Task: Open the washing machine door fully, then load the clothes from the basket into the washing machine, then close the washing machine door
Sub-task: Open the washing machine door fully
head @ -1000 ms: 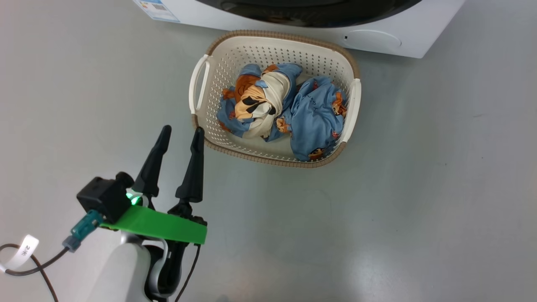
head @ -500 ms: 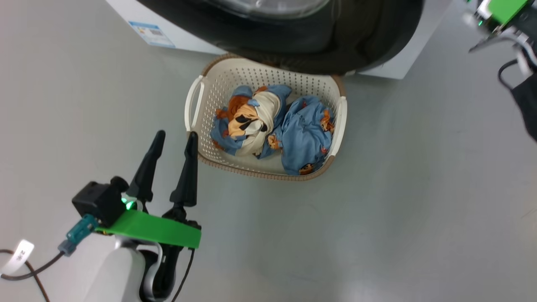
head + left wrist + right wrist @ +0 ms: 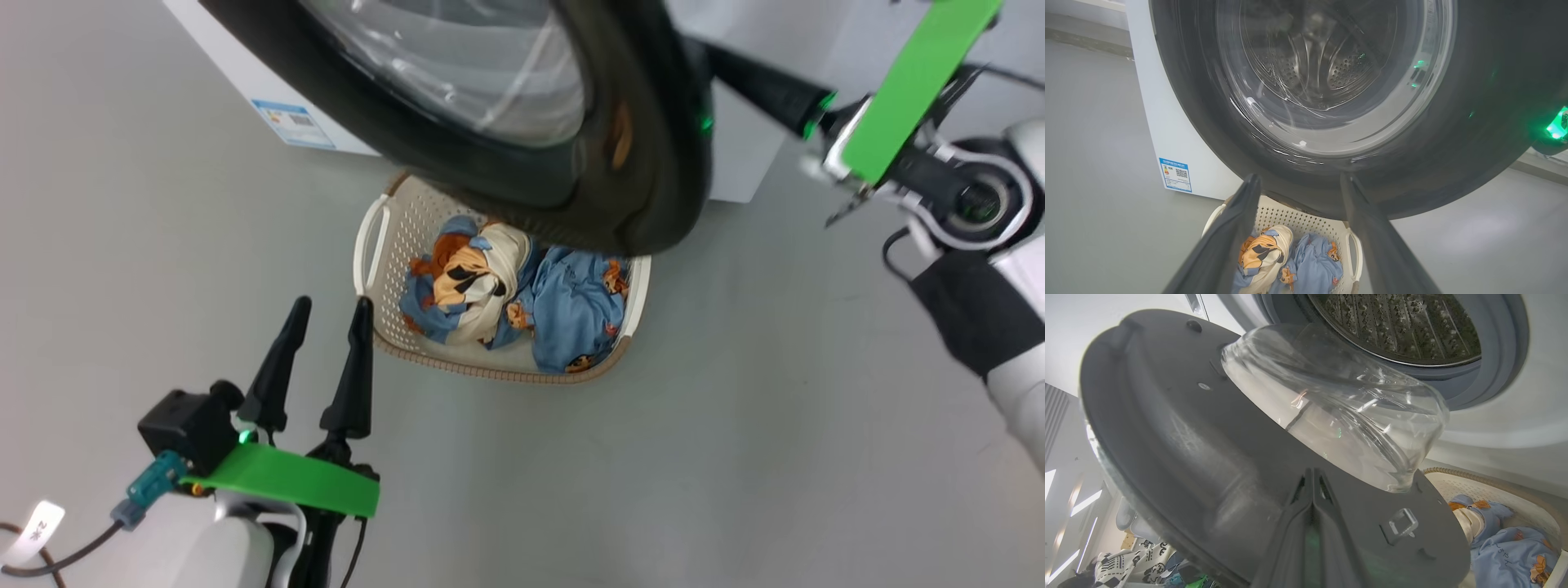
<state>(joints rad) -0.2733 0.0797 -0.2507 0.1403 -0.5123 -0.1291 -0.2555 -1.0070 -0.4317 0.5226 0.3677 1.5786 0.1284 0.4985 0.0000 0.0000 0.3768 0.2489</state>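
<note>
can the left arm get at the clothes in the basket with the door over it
Probably yes: the left gripper, jaws open, is beside the basket, and the clothes lie mostly uncovered. The washing machine door overhangs only the far side.

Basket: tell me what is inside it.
Two bundles of light blue printed clothes lie in the basket. In the head view the washing machine door covers its far end, hiding anything there.
</note>
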